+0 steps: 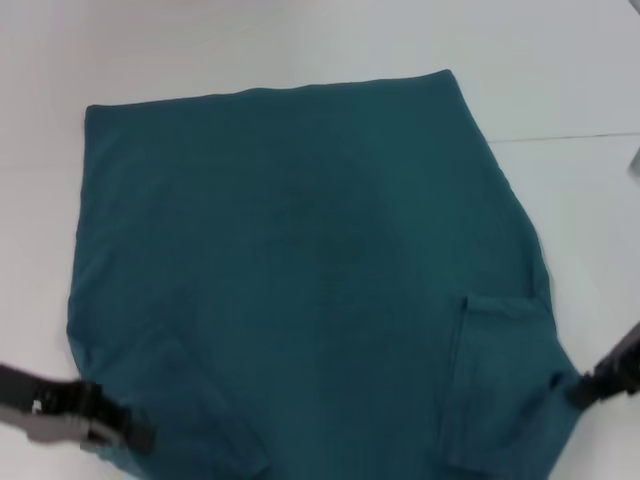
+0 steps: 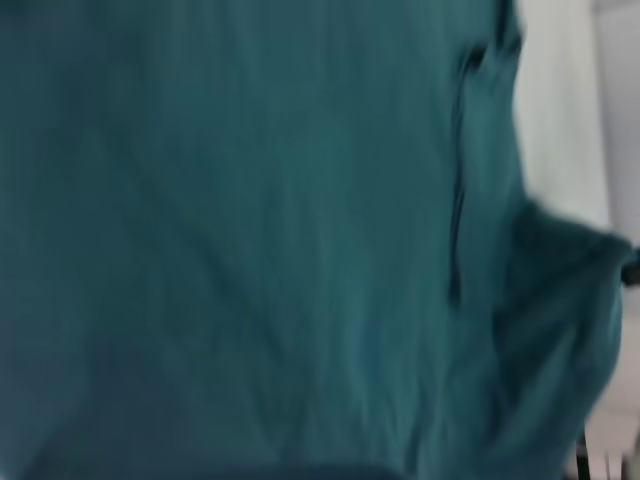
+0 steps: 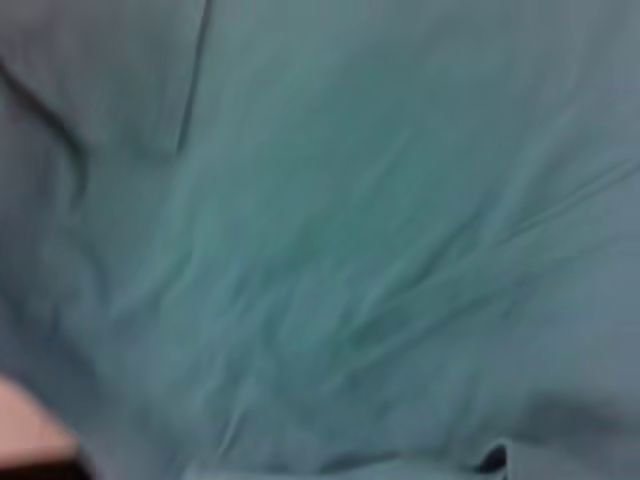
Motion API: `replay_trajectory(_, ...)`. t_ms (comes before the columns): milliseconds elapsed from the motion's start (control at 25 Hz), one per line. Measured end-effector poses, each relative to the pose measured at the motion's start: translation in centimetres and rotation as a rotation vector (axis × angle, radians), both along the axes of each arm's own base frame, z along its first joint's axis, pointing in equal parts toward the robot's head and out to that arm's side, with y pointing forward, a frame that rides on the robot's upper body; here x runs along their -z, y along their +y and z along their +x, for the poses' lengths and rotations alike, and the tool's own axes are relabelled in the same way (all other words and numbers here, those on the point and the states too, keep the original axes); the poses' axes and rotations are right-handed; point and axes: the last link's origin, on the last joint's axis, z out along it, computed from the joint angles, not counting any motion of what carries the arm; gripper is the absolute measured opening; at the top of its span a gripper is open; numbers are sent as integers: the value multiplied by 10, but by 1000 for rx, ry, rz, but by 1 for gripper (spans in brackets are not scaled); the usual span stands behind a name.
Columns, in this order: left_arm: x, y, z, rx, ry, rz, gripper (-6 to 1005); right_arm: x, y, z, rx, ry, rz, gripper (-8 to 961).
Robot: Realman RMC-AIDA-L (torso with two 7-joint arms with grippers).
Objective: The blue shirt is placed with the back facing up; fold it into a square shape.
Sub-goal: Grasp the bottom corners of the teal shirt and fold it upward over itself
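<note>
While the left gripper (image 1: 135, 435) and right gripper (image 1: 578, 390) are pinching the near corners of the blue shirt (image 1: 300, 260), both sleeves are lying folded inward on it; the lengthwise folds are remaining, I judge

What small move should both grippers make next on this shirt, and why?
Probably lift both near corners slightly and carry them toward the far hem. In the head view the left gripper and right gripper sit at the near side edges of the blue shirt, which lies spread on the table, sleeves already folded inward.
</note>
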Motion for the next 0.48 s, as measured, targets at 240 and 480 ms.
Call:
replay_trajectory(240, -10, 31, 6, 42, -6, 179, 23, -21, 11, 6, 54, 95, 182, 65)
replay_trajectory(480, -19, 62, 13, 74, 21, 346, 23, -22, 22, 10, 76, 120, 298, 65)
